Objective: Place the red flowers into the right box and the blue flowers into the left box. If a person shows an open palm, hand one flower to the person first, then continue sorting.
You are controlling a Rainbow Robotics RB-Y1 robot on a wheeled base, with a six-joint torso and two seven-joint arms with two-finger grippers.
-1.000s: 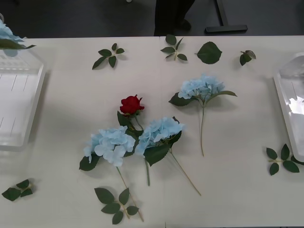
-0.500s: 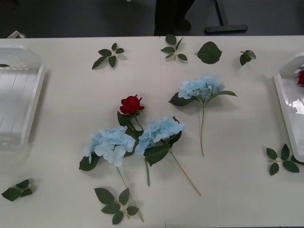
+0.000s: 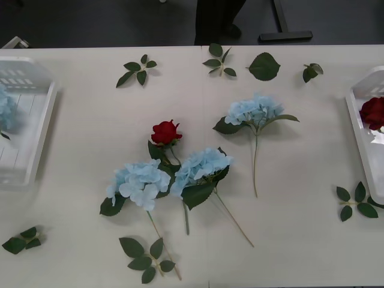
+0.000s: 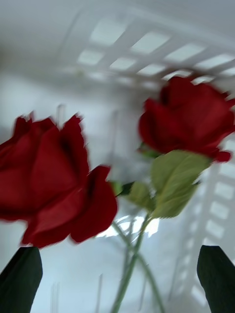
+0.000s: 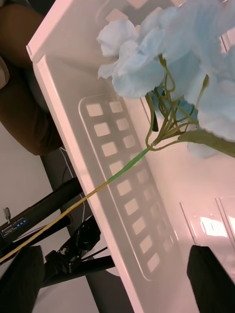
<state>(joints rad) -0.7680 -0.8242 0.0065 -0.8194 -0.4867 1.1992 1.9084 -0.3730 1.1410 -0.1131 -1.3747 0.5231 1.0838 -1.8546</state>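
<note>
On the desk, three blue flowers and one red flower are left. The left hand and right hand are spread wide, empty; another flower must be fetched.

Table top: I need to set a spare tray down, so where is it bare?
Bare: between the left box and the flower cluster; between the lone blue flower and the right box. Crowded: the centre, where the red rose and two blue flowers overlap.
</note>
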